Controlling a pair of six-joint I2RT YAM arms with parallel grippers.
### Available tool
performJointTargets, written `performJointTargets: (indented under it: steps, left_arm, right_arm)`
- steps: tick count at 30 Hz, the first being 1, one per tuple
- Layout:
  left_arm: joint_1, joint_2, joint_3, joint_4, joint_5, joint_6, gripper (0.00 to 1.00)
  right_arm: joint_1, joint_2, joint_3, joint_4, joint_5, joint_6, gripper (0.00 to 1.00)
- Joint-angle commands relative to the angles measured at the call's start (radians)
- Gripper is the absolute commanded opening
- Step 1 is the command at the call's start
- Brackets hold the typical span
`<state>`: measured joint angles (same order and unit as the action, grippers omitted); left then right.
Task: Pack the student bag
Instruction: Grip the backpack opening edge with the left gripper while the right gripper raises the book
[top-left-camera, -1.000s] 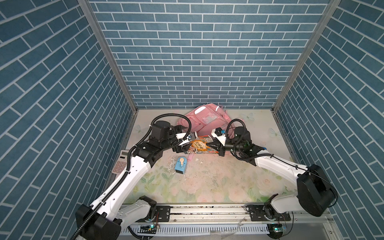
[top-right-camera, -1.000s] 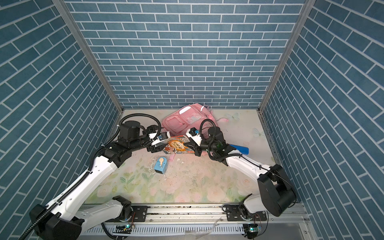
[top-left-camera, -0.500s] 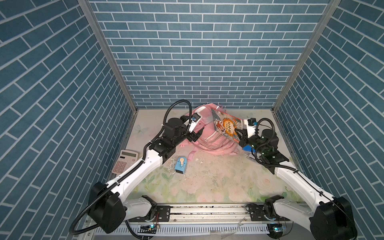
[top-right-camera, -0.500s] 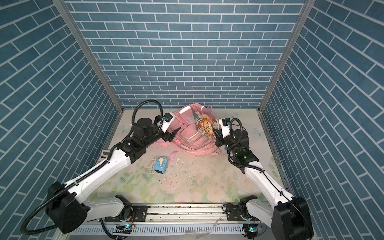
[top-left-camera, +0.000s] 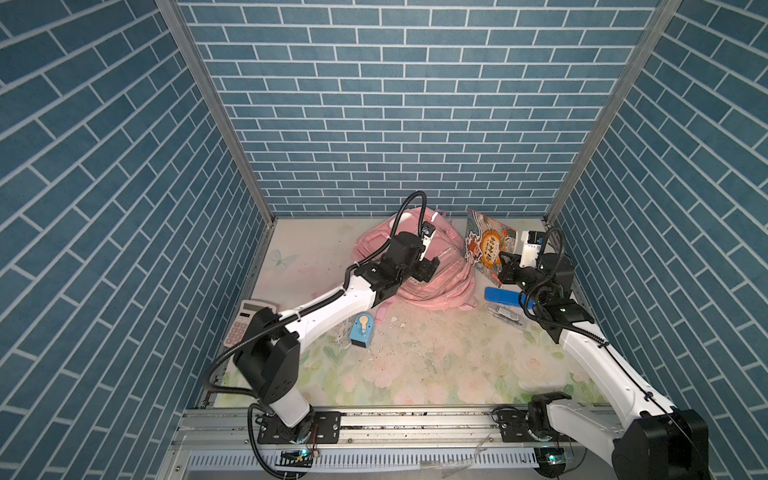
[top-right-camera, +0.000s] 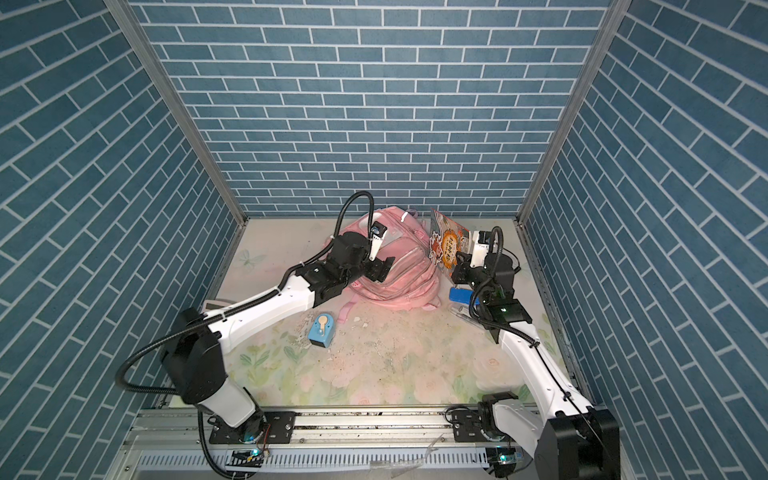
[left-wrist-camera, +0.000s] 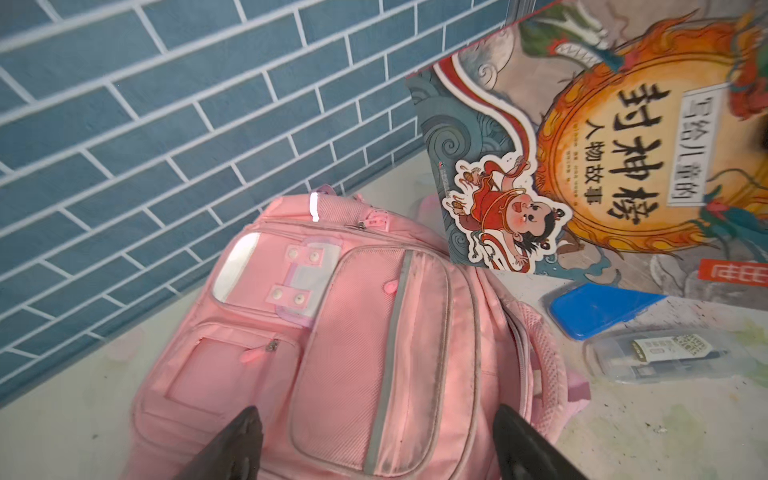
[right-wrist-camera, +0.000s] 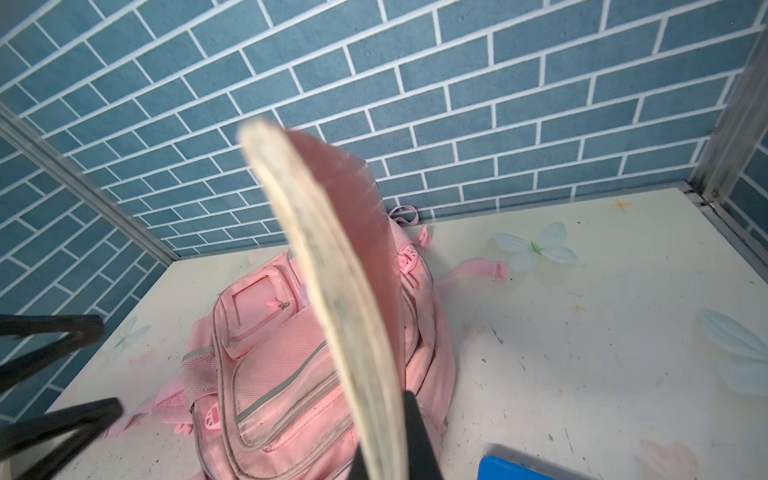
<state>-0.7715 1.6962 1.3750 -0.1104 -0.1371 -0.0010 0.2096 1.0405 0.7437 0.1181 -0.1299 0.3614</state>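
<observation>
Two claws: student bag (top-left-camera: 449, 282) lies below the spread left claw (left-wrist-camera: 376, 415), likely for opening; right claw (top-left-camera: 504, 262) pinches a picture book (top-left-camera: 487, 245) upright, ready for packing.

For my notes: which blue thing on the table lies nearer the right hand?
The flat dark-blue case, close to the right hand; the light-blue box lies by the left arm.

This is a robot test cell in a lab. Blue brick-print wall panels (top-left-camera: 399, 124) box in three sides, joined by bare metal corner posts (top-left-camera: 220, 116). The left arm (top-left-camera: 328, 307) and right arm (top-left-camera: 602, 365) are mounted on an aluminium rail (top-left-camera: 415, 428) along the front of a flower-patterned counter (top-left-camera: 436, 361).
</observation>
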Motion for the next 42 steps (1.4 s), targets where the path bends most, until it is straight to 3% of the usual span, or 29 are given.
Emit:
performJointTargets:
  steps: [1, 11, 24, 26, 31, 35, 39, 42]
  left_arm:
    - [-0.020, 0.075, 0.108, -0.184, 0.000, -0.082, 0.87]
    - [-0.064, 0.244, 0.206, -0.289, -0.007, -0.072, 0.87]
    - [-0.044, 0.442, 0.326, -0.414, -0.230, -0.204, 0.82]
    - [-0.035, 0.449, 0.333, -0.414, -0.221, -0.212, 0.80]
    - [-0.005, 0.495, 0.377, -0.466, -0.145, -0.218, 0.58]
    - [-0.001, 0.508, 0.366, -0.466, -0.099, -0.193, 0.47]
    - [0.007, 0.508, 0.363, -0.481, -0.090, -0.215, 0.17]
    - [0.021, 0.478, 0.338, -0.486, -0.037, -0.263, 0.04]
  right_arm:
    - [-0.004, -0.043, 0.048, -0.043, 0.029, 0.100, 0.00]
    - [-0.006, -0.101, 0.043, -0.146, 0.116, 0.192, 0.00]
    - [-0.004, -0.136, -0.006, -0.188, 0.018, 0.210, 0.00]
    - [-0.005, -0.137, -0.015, -0.181, 0.005, 0.212, 0.00]
    - [-0.005, -0.098, -0.009, -0.190, -0.051, 0.211, 0.00]
    - [-0.006, -0.061, 0.011, -0.203, -0.093, 0.203, 0.00]
    - [-0.005, -0.048, 0.014, -0.205, -0.110, 0.203, 0.00]
    - [-0.005, -0.033, 0.004, -0.194, -0.141, 0.208, 0.00]
